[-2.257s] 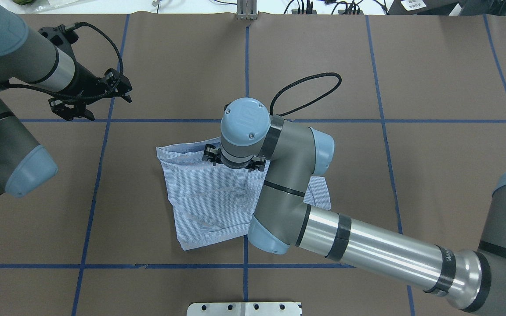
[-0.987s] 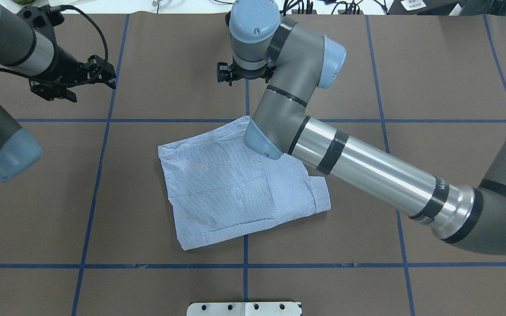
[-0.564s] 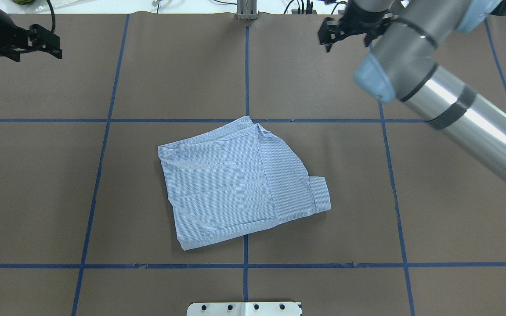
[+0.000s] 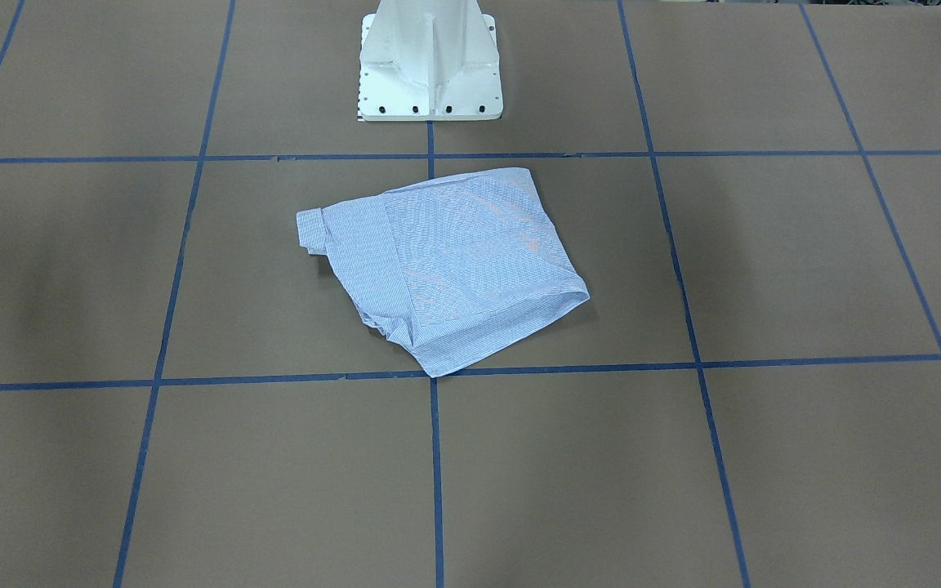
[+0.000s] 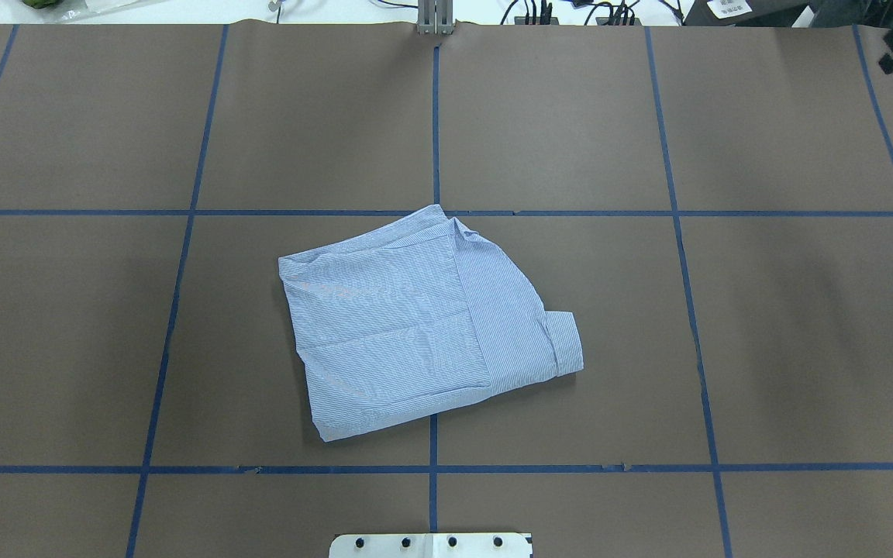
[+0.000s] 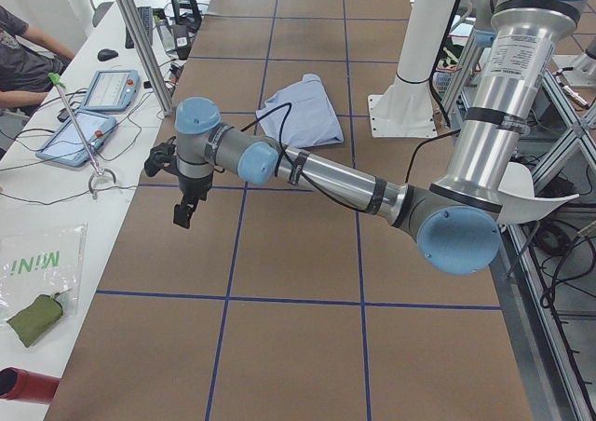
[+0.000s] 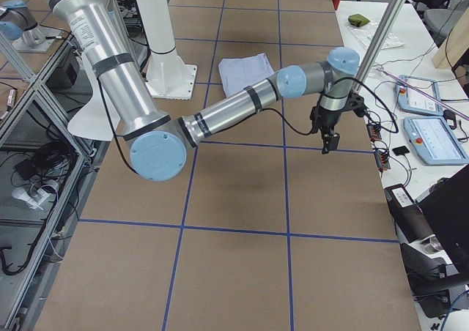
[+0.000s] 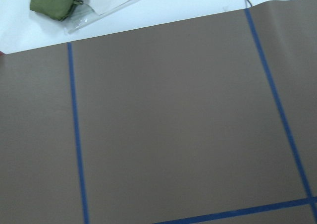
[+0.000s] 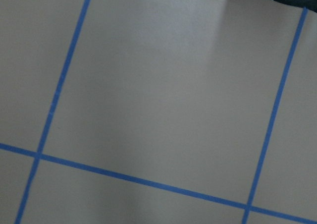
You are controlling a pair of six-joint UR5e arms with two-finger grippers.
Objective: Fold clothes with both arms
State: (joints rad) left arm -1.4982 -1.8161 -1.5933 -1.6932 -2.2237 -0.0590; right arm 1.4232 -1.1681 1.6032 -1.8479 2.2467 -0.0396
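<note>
Left arm's black fingers [image 6: 182,214] and right arm's black fingers [image 7: 327,142] hang well clear of the cloth — both pairs wide apart. The folded light blue, white-striped shirt [image 5: 408,333] lies midway on the brown paper-covered bench [image 5: 764,349] — unpinned, its jutting cuff [image 5: 567,341] could spring the fold open.

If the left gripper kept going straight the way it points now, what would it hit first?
Probably the bare table: the left gripper points down, and its wrist view shows brown cover and blue tape ahead. The shirt lies off that line.
</note>
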